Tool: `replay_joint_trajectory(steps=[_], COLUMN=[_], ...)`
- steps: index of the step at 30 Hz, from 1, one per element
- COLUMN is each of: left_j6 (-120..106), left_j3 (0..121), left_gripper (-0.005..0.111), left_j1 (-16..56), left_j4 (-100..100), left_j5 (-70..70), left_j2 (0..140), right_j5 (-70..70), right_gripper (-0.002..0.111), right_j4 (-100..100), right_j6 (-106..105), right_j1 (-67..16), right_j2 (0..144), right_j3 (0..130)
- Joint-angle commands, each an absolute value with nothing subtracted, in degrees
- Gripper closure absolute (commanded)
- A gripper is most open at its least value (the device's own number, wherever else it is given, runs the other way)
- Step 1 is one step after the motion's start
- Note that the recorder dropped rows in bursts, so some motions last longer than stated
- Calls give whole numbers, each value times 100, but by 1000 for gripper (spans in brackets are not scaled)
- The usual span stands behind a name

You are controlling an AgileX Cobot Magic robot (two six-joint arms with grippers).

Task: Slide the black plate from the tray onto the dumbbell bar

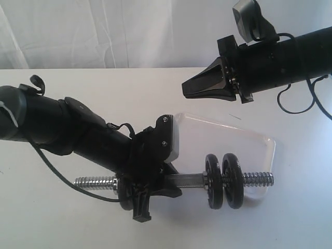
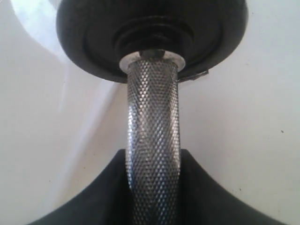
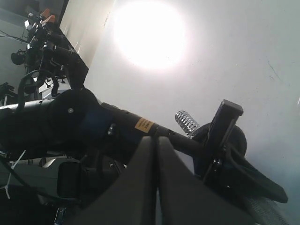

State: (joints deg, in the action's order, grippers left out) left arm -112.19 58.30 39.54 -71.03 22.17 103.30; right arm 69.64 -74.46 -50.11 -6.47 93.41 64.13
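Observation:
The silver dumbbell bar (image 1: 187, 181) lies level just above the table, and my left gripper (image 1: 155, 188) is shut on its knurled middle (image 2: 152, 140). Two black discs stand side by side on the bar's right part. The outer one, the black plate (image 1: 233, 180), is next to the threaded right end (image 1: 258, 179); the inner disc (image 1: 213, 180) is a small gap away from it. A third disc (image 1: 124, 193) sits on the bar left of my left gripper (image 2: 152, 161). Behind the bar's right end the white tray (image 1: 262, 148) holds no disc. My right gripper (image 1: 185, 87) hangs shut and empty, high above the tray.
The left arm (image 1: 78, 132) stretches in low from the left across the table. Behind the pale table hangs a white cloth backdrop (image 1: 129, 31). In the right wrist view the shut gripper (image 3: 157, 139) looks over the left arm (image 3: 70, 122) and the bar's left threaded end (image 3: 186, 123).

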Motion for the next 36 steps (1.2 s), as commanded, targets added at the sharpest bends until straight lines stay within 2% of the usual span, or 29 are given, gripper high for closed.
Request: replay_joint_trajectory(steps=[1, 22, 36], left_j6=[-12093, -12093, -12093], left_j3=[6331, 6750, 6750], left_gripper=[107, 107, 107], left_j1=[4120, 4296, 4296], left_j4=[-7841, -6375, -6364], left_j5=[2984, 3087, 2966], left_j2=[10011, 10337, 10337], right_j5=[6996, 6996, 6996], right_gripper=[108, 108, 108], right_j4=[-7461, -7461, -7451], right_j6=[-5007, -5007, -5007], right_j1=[-624, -624, -624], right_j2=[9299, 9299, 9299], right_j3=[6388, 6388, 6388])
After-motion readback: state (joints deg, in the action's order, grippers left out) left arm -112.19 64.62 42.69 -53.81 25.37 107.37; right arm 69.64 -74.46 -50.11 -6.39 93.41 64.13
